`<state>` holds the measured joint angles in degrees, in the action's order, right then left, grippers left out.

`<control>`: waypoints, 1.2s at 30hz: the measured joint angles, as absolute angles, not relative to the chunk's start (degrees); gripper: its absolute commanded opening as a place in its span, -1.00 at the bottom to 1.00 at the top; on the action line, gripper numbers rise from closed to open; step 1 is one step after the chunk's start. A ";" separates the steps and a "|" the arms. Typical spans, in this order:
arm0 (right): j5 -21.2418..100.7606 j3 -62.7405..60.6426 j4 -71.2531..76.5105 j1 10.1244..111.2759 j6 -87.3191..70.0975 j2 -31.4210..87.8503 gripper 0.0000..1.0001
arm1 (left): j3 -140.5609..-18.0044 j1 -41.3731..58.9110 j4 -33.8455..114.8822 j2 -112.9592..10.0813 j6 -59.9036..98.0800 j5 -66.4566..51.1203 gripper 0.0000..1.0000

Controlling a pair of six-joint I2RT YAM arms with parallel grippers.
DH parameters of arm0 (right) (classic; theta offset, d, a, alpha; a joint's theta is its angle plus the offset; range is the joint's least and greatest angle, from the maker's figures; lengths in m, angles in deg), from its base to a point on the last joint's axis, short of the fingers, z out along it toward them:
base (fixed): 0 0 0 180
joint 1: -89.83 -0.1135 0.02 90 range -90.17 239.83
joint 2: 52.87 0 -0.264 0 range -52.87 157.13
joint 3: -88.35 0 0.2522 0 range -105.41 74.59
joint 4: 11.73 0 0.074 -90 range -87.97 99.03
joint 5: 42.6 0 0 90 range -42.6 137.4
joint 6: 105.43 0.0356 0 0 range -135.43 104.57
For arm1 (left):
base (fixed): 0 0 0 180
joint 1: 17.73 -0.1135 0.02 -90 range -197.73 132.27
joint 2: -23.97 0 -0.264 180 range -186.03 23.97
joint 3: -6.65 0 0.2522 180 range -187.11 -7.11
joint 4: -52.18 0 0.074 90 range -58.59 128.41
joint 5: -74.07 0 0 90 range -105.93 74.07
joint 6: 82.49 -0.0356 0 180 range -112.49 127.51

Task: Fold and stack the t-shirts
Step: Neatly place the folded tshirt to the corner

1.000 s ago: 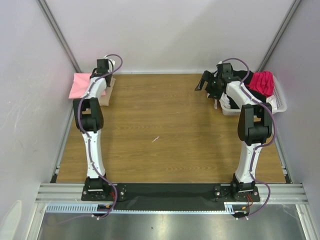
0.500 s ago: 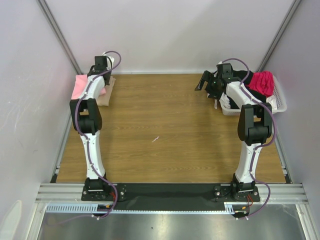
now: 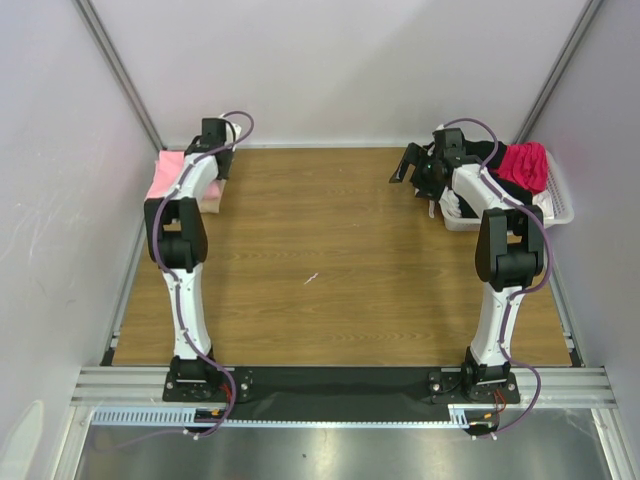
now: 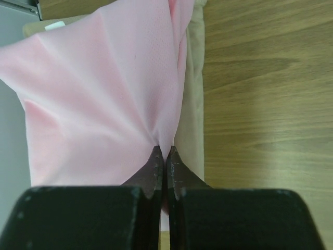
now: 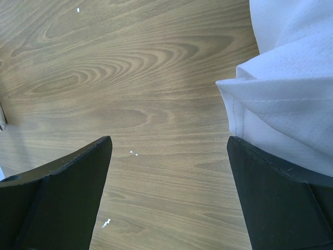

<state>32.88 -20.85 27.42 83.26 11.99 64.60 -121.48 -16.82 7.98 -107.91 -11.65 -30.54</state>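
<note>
The light pink t-shirt point(image 4: 99, 88) is found at the upper left of the overhead view. It is laid over a tan t-shirt point(image 4: 193, 104), whose edge is left showing along the pink one's right side. The two are judged to be the start of the stack, set in a far corner of the worktop point(image 4: 265, 104) so that the middle is left free for folding.

A pinch of the pink cloth is clamped between the tips of the left pincer point(image 4: 164, 156). Creases are drawn out fanwise from that point, so the fabric is taken to be under pull, probably to be squared over the tan one.

At the upper right of the overhead view, a magenta t-shirt point(image 3: 522, 165) and a black t-shirt point(image 3: 498, 158) are heaped in a white plastic basket point(image 3: 560, 212). A white t-shirt point(image 5: 291, 78) is seen at the right of the right wrist view, just beside one finger.

The right pincer point(image 5: 169, 143) is held wide apart over bare wood, with nothing between its fingers. It is judged to be placed there so that the white shirt can be taken next.
</note>
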 measured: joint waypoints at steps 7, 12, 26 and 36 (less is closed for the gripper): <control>32.81 -20.83 27.40 83.26 11.99 64.60 0.99 | -121.44 -16.54 7.10 -105.48 -12.17 -30.74 -0.99; 32.70 -20.55 27.27 83.26 11.99 64.60 0.99 | -119.51 -16.54 7.17 -104.74 -12.59 -30.72 -0.99; 32.50 -20.42 27.00 83.24 12.04 64.60 1.00 | -118.03 -16.80 4.57 -103.80 -10.62 -25.97 0.61; 32.50 -20.42 26.98 82.82 12.04 64.60 0.99 | -111.27 -24.12 13.92 -94.11 10.60 -17.56 0.62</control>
<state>32.50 -20.42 26.98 82.82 12.04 64.60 -111.27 -24.12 13.92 -94.11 10.60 -17.56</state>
